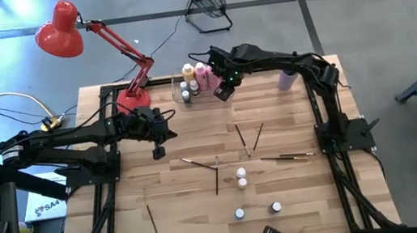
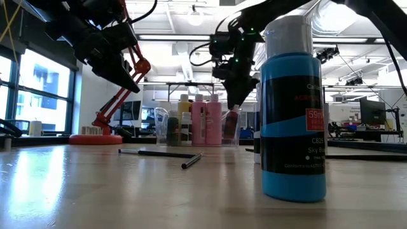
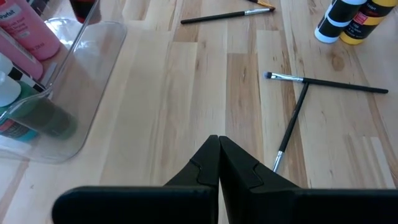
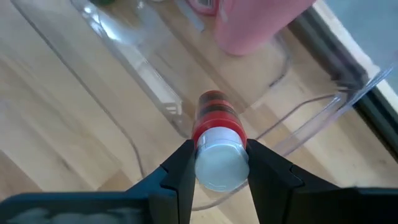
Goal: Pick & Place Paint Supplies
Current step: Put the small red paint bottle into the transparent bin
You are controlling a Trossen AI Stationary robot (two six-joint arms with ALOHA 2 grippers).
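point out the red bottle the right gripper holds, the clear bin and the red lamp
red bottle [image 4: 217, 155]: right wrist view, on its white cap between the fingers
clear bin [image 3: 93, 93]: left wrist view, on its curved near wall
red lamp [image 1: 57, 31]: high view, on the shade

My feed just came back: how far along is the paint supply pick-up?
Done: pink bottles and a few small ones stand in the clear bin. In hand: the right gripper holds a red white-capped bottle over the bin. Left: four small bottles and the paintbrushes on the table. Left gripper idles shut.
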